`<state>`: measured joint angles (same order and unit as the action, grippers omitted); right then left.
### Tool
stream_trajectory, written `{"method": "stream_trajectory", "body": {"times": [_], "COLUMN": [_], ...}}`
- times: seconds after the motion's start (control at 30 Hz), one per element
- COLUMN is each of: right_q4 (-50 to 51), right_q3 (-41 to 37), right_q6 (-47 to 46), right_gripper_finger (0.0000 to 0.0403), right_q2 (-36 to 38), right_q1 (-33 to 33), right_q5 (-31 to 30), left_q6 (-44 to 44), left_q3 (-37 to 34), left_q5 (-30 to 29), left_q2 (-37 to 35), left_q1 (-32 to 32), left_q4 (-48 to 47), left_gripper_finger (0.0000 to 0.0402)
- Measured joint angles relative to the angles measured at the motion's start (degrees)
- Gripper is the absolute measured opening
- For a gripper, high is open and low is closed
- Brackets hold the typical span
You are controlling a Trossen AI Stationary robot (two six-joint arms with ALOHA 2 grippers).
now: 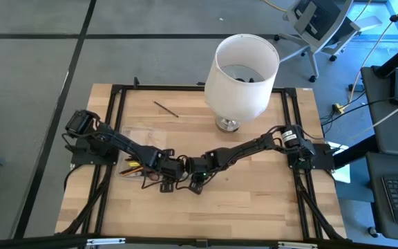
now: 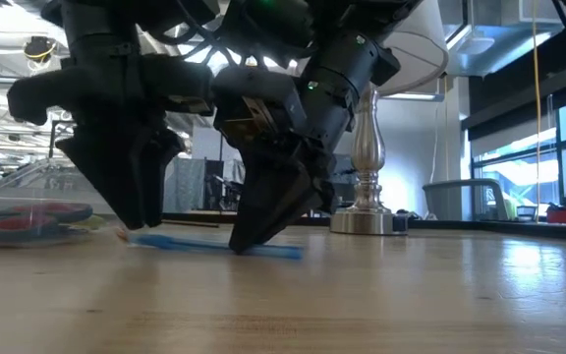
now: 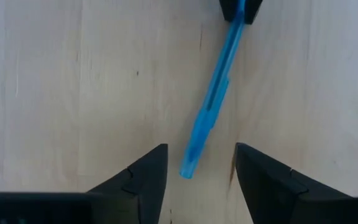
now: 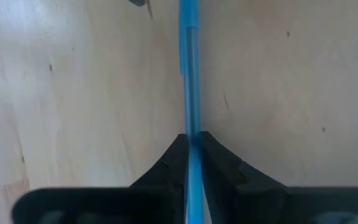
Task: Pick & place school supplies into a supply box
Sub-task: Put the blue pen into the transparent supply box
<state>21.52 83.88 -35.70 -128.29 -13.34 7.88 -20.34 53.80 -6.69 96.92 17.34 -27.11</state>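
Now my right gripper pinches one end of the blue pen lying mid-table; my left gripper stands wide over the other end. Light, stiff, probably slick: grip the barrel.

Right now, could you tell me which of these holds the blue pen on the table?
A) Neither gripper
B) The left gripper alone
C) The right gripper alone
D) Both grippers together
C: the right gripper is shut on the blue pen, while the left gripper stands open, its fingers either side of the pen's free end without touching it.
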Motion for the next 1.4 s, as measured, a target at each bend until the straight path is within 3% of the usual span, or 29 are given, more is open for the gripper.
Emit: {"method": "stream_trajectory", "body": {"times": [0.27, 1.03, 1.4], "right_q4": [1.64, 2.17, 2.07], "right_q3": [0.0, 1.53, 1.44], "right_q6": [-0.08, 1.92, 4.52], "right_gripper_finger": [0.0037, 0.0037, 0.0042], "right_q2": [0.13, 0.13, 0.6], "right_q1": [-0.02, -0.29, -0.13], "right_q5": [1.34, -3.06, -3.34], "left_q6": [1.32, 1.84, 2.21], "left_q3": [0.21, 0.0, 0.09], "left_q5": [0.1, -1.46, -0.65], "left_q2": [4.76, 4.88, 4.88], "left_q1": [0.09, 2.19, 2.21], "left_q4": [1.59, 3.95, 3.78], "left_gripper_finger": [0.0162, 0.0082, 0.0016]}}
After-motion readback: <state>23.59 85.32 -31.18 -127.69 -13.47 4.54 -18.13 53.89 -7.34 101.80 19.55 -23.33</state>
